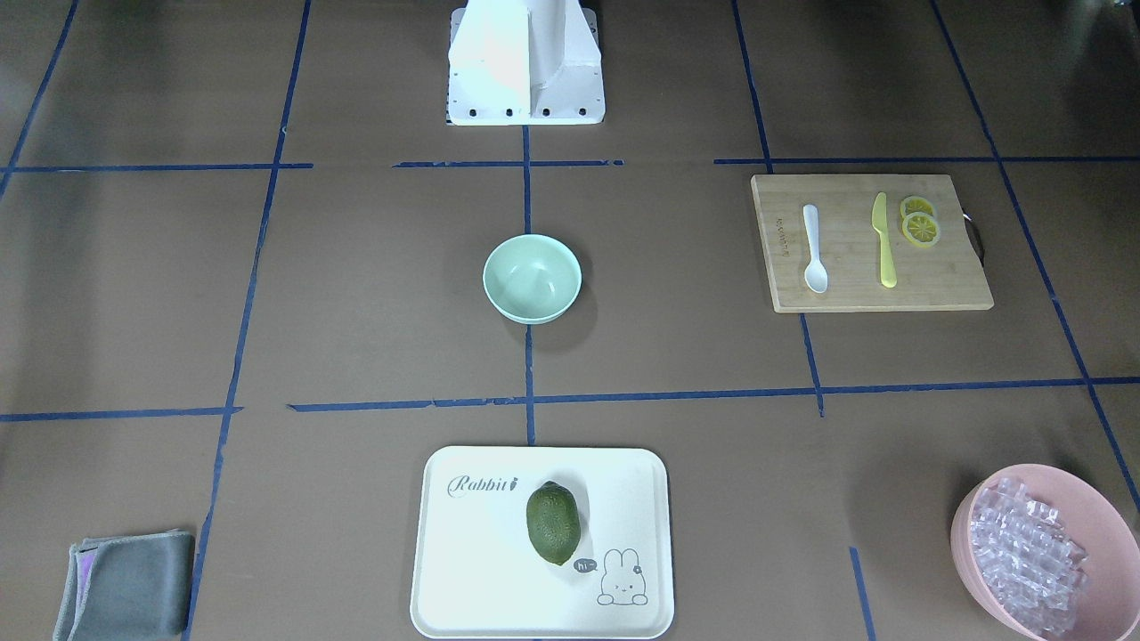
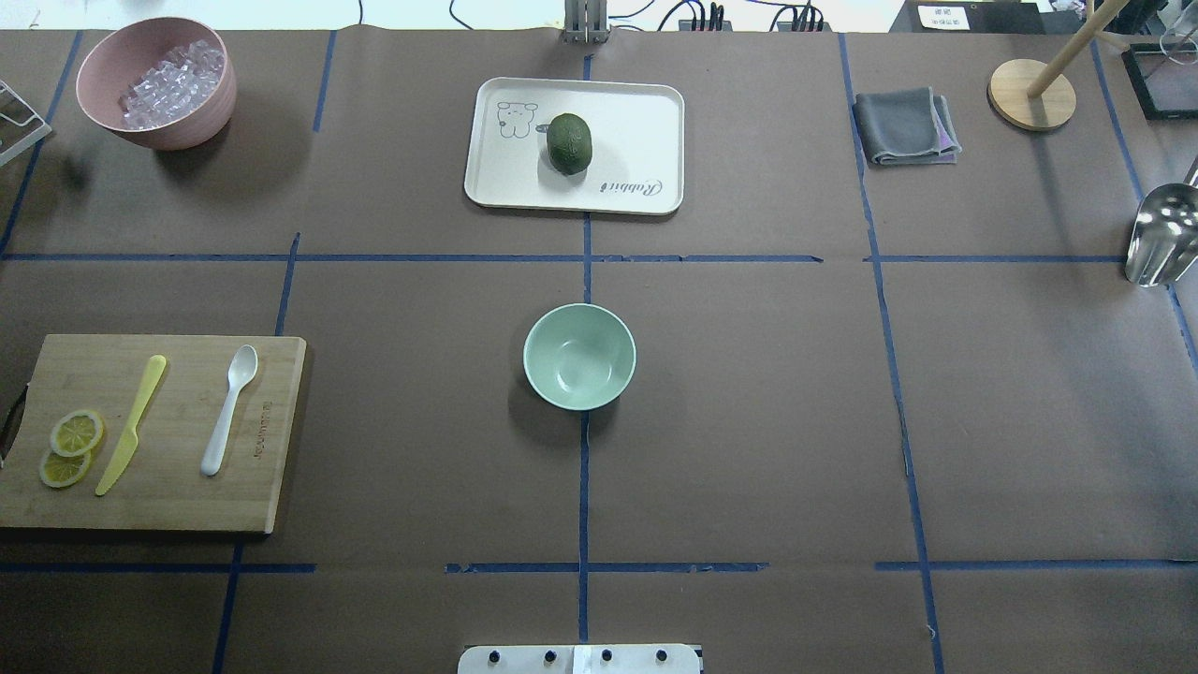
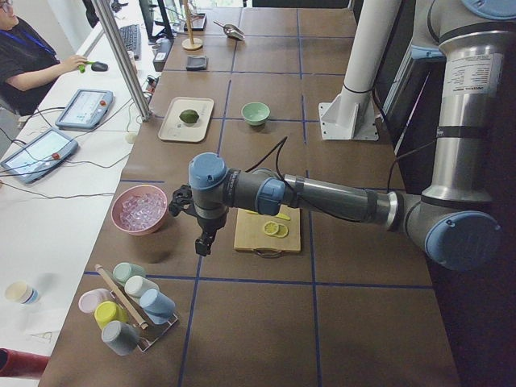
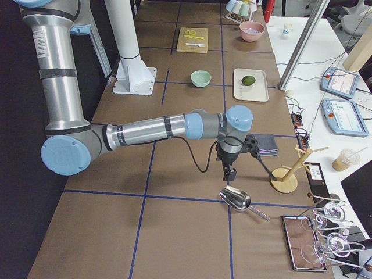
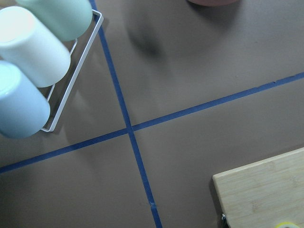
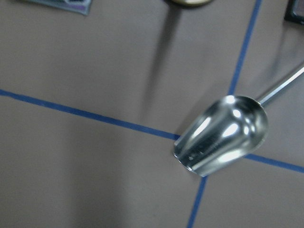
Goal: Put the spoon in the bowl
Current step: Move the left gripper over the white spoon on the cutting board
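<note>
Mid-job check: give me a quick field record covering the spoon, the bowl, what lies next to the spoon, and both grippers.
spoon: flat on the cutting board, handle toward the robot
bowl: table centre, upright, empty
beside spoon: yellow knife, then two lemon slices, same board
left gripper: above the table between the board and the pink bowl; open or shut cannot be told
right gripper: above the metal scoop; open or shut cannot be told
task state: spoon not yet in bowl
</note>
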Motion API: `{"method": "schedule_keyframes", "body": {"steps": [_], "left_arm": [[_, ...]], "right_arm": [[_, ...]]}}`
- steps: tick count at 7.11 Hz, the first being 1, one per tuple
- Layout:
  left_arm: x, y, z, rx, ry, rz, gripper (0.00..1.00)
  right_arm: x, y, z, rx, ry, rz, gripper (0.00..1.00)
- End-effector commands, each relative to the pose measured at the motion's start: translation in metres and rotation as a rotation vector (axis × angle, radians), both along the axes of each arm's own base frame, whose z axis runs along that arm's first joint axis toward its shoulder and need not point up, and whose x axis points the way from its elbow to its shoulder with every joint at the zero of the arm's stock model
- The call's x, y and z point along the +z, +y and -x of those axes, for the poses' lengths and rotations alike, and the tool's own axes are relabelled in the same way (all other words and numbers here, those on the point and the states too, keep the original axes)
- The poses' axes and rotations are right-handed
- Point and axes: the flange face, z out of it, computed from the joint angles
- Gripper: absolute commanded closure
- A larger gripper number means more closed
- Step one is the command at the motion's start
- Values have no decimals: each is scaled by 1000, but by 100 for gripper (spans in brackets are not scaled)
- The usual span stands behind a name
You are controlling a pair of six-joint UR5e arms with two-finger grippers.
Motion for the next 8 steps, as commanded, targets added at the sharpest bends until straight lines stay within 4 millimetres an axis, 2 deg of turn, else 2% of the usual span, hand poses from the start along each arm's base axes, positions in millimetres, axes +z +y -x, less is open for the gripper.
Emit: {"method": "schedule_keyframes", "body": {"steps": [1,2,3,4,6,7,8], "left_arm": [[-54,6,-53,19,59,0,0],[-96,20,-114,27,87,48,0],[-119,34,-159,24,107,118,0],[-131,39,-200,20,93,102,0],[-130,63,-281,1,44,137,0],[-127,69,-291,-31,49,168,1],[-116,68,-300,-58,47,192,0]], "right_arm": [[18,61,-25,78,7,47,0],[4,63,-24,131,5,62,0],[2,63,-24,132,3,57,0],[0,63,-24,130,3,52,0],[0,62,-24,130,4,52,0],[1,63,-24,127,5,52,0],[1,62,-23,126,5,52,0]]}}
